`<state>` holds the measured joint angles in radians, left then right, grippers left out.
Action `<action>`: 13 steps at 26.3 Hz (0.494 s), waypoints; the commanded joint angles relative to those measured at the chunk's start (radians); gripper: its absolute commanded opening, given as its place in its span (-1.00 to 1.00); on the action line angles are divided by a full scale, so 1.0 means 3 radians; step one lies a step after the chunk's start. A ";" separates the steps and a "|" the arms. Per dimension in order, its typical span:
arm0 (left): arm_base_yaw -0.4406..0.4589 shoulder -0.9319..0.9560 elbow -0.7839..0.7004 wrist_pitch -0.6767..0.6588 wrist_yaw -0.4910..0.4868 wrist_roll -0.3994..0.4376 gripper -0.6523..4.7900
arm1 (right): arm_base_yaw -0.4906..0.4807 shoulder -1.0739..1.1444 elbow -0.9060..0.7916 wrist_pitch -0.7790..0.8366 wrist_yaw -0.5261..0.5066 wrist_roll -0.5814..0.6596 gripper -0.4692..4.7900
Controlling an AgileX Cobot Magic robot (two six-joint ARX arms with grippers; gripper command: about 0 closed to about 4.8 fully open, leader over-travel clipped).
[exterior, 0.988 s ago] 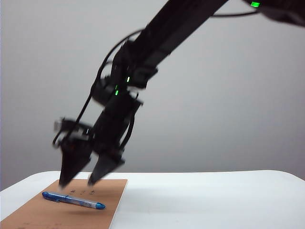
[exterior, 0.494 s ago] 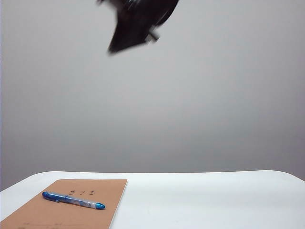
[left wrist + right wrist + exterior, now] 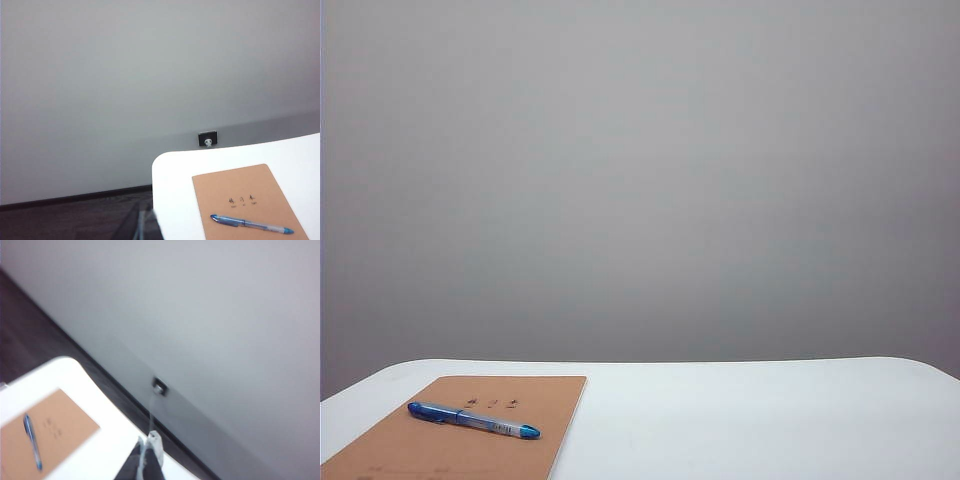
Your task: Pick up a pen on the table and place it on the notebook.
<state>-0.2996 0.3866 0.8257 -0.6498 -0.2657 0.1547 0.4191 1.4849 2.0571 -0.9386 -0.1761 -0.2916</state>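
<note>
Now the blue pen [image 3: 473,419] lies flat on the brown notebook [image 3: 460,430], near the small dark letters on its cover. The notebook sits on the white table [image 3: 750,420], by one rounded corner. Both arms are up high, away from the table. The right gripper [image 3: 145,462] has its fingers pressed together and holds nothing. The left gripper [image 3: 137,227] shows only its dark tips, also squeezed together, with nothing in them.

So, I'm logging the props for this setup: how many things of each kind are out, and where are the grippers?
Pen: 1, lying on the notebook
Notebook: 1, on the table
Left gripper: 1, beyond the table's edge
Right gripper: 1, shut, raised above the table
Total: 2 props, 2 grippers
</note>
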 commanded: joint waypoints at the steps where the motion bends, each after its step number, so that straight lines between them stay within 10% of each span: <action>1: 0.0004 -0.0028 -0.0078 0.0081 -0.0011 -0.0046 -0.78 | 0.0009 -0.0806 -0.0810 0.0317 0.0408 0.0048 -0.86; 13: 0.0004 -0.0928 -0.0748 0.0956 0.0112 -0.0320 -0.78 | 0.0005 -0.3178 -0.3599 0.1781 0.1194 0.0482 -0.86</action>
<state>-0.2996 0.1646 0.6334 -0.4274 -0.2279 0.0696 0.4213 0.5995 1.0416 -0.4583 0.1352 -0.1604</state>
